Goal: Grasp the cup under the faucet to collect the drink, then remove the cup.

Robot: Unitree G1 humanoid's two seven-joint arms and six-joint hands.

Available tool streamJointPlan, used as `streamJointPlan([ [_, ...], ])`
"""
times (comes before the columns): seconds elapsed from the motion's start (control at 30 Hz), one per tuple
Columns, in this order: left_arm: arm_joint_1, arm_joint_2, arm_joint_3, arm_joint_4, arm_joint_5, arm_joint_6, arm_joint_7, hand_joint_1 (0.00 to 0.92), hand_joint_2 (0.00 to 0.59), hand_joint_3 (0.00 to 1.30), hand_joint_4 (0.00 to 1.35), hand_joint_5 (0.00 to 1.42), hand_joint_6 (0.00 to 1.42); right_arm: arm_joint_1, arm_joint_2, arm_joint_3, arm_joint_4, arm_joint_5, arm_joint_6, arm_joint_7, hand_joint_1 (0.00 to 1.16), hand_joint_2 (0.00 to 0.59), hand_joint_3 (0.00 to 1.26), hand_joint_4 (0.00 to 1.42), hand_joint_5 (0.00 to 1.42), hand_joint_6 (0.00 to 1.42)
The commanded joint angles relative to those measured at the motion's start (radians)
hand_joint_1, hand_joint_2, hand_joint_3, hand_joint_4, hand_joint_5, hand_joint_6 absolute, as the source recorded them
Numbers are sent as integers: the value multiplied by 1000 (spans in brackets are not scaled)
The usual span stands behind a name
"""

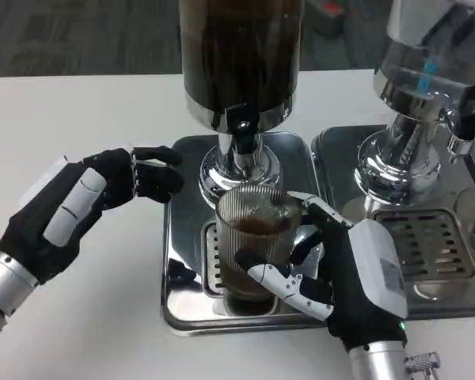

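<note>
A ribbed clear glass cup [253, 237] holding some brown drink stands on the steel drip tray [186, 237], right below the black faucet [241, 127] of the dark drink dispenser [239, 55]. My right hand [340, 273] grips the cup from its right side, with thumb across its front and fingers behind it. My left hand [87, 198] hovers to the left of the dispenser's chrome base, fingers apart and pointing toward the faucet, holding nothing.
A second dispenser [427, 87] with a clear tank stands at the right on its own drip tray [427, 245]. White table surface lies to the left and front.
</note>
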Motion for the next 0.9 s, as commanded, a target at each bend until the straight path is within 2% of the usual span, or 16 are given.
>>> streamJointPlan([
  [0.03, 1, 6, -4, 9, 14, -13, -2, 0, 142, 428, 468, 419, 462, 3, 10, -6, -16, -7, -47, -49, 298, 263, 472, 616, 854, 1234],
  [0.43, 4, 2, -7, 8, 13, -16, -2, 0, 141, 421, 461, 415, 466, 28, 7, -27, -29, -21, -51, -84, 350, 273, 503, 643, 871, 1253],
  [0.9, 7, 2, -7, 10, 14, -21, 0, 0, 134, 413, 463, 414, 476, 36, 11, -25, -11, -44, -44, -134, 356, 267, 533, 662, 897, 1271],
])
